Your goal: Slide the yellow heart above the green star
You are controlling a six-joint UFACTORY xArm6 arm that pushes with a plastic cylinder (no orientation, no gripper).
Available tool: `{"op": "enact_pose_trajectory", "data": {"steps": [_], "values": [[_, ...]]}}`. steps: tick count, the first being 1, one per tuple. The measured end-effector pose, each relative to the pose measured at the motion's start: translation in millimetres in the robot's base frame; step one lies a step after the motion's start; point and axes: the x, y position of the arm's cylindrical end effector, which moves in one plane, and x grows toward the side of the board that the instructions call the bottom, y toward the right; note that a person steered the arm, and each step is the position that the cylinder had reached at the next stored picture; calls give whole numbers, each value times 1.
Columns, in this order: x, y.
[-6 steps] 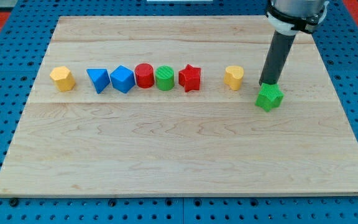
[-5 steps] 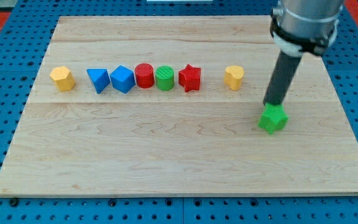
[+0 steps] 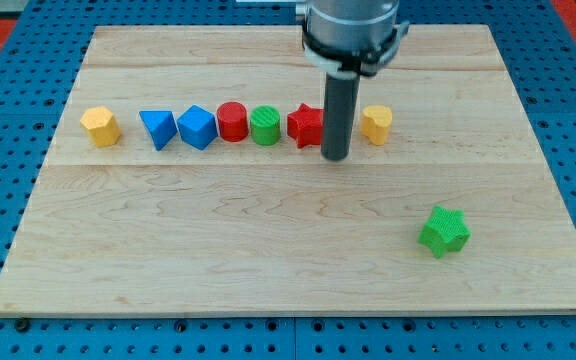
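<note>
The yellow heart (image 3: pixel 376 124) sits on the wooden board (image 3: pixel 268 250) right of centre, in the row of blocks. The green star (image 3: pixel 444 231) lies alone toward the view's lower right, well below and to the right of the heart. My tip (image 3: pixel 335 156) rests on the board between the red star (image 3: pixel 304 125) and the yellow heart, just left of and slightly below the heart. The rod partly covers the red star's right side.
Left of the red star runs a row: a green cylinder (image 3: pixel 265 126), a red cylinder (image 3: pixel 232 121), a blue cube (image 3: pixel 197 127), a blue triangle (image 3: pixel 157 128), and a yellow hexagon (image 3: pixel 100 126) at the far left.
The green star has slid down the board, toward the view's bottom. My tip has left it and moved left to the gap between the red star and yellow heart.
</note>
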Motion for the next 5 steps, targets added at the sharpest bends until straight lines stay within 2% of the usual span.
{"op": "enact_pose_trajectory", "data": {"steps": [1,2,3,4,5], "values": [[-38,18],[-50,71],[-12,88],[29,78],[43,57]]}}
